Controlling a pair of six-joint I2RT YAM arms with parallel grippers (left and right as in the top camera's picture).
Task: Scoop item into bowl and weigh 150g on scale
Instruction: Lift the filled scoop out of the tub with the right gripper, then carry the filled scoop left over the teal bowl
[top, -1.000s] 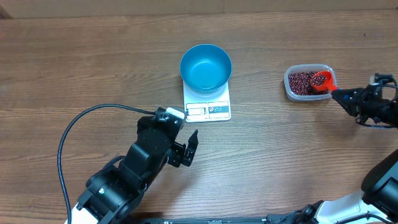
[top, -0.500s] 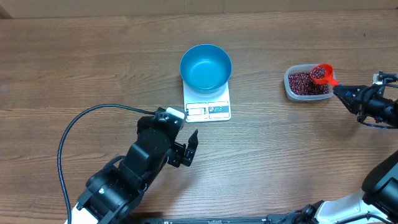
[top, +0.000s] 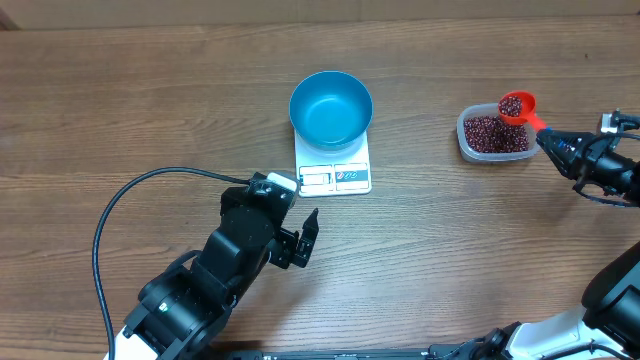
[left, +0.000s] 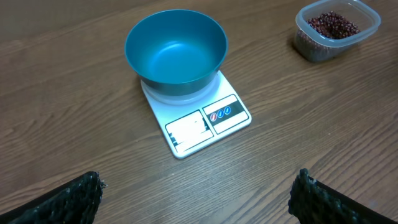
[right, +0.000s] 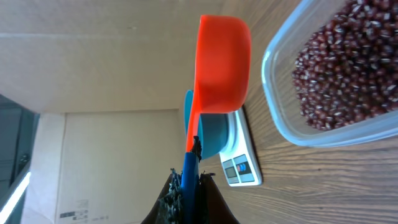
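The wooden surface (top: 150, 100) carries an empty blue bowl (top: 331, 108) on the white scale (top: 335, 172), well left of the right hand (top: 555, 145). That hand is clenched on a red scoop (top: 528, 103) over the far rim of the clear tub (top: 466, 140), and the scoop is loaded with beans (top: 513, 104). This looks like the first scoopful in transit. The next move calls for level travel left, then a tip into the bowl. The left hand (top: 303, 243) is released and idle at the near side.

We see the blue bowl (left: 176, 53) seated on the white scale (left: 198, 118); right of and beyond the scale, a clear tub (left: 336, 46) of beans (left: 333, 23); before it, the left end effector (left: 196, 202) spread wide.
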